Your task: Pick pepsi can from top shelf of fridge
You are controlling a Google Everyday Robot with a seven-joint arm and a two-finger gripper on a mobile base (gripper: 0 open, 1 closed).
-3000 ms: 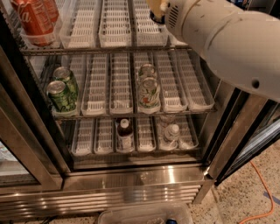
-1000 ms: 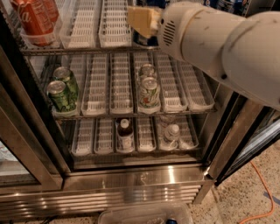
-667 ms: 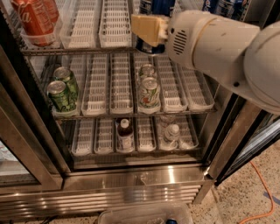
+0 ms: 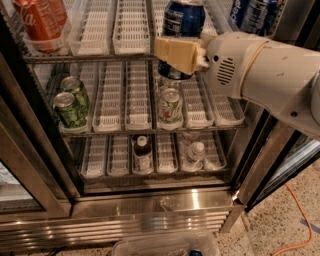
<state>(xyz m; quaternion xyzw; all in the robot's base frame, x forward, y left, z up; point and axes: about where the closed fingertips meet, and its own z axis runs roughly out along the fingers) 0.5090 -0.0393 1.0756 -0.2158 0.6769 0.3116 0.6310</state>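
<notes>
The fridge [image 4: 150, 205] stands open in front of me. A dark blue pepsi can [image 4: 184, 17] with a silver top is at the front of the top shelf [image 4: 90, 58], over a white slotted lane tray. My gripper [image 4: 169, 51], with tan pads, reaches in from the right on a thick white arm and is shut on the can's lower part, which it hides. Other pepsi cans [image 4: 256, 12] show at the top right, behind the arm.
Red cola cans [image 4: 39, 22] stand top left. The middle shelf holds green cans [image 4: 70, 107] and a green-and-white can [image 4: 170, 106]. Bottles [image 4: 142, 152] stand on the bottom shelf. A clear bin [image 4: 150, 245] and an orange cable [image 4: 296, 220] lie on the floor.
The gripper has come down and out of the top shelf. The pepsi can now shows more fully than before.
</notes>
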